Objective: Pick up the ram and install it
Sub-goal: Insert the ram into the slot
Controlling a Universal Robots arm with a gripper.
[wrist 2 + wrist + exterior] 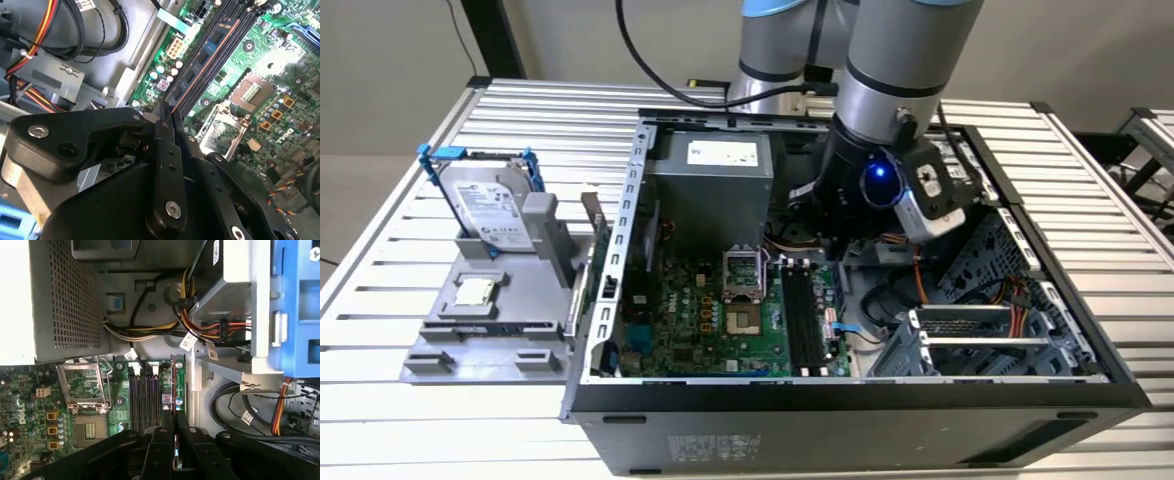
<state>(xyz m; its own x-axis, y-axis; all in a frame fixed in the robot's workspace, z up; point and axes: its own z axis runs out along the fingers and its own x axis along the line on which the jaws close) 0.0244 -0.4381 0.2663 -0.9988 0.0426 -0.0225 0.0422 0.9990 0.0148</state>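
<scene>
The end effector point(174, 434) is clamped on the ram point(173, 390), a thin, dark stick seen edge-on with a reddish-copper edge. The ram is about as long as the black slots point(145, 400) beside it. It stands over the green motherboard point(117, 412) inside the open computer case point(640, 200). Whether it is seated cannot be told.

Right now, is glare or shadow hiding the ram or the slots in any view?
First wrist view: the power supply wall is blown out white, yet the ram in the gripper and the slots are evenly lit. Second wrist view: green glare washes the motherboard beside the slots. Exterior view: a blue light glows on the wrist.
</scene>
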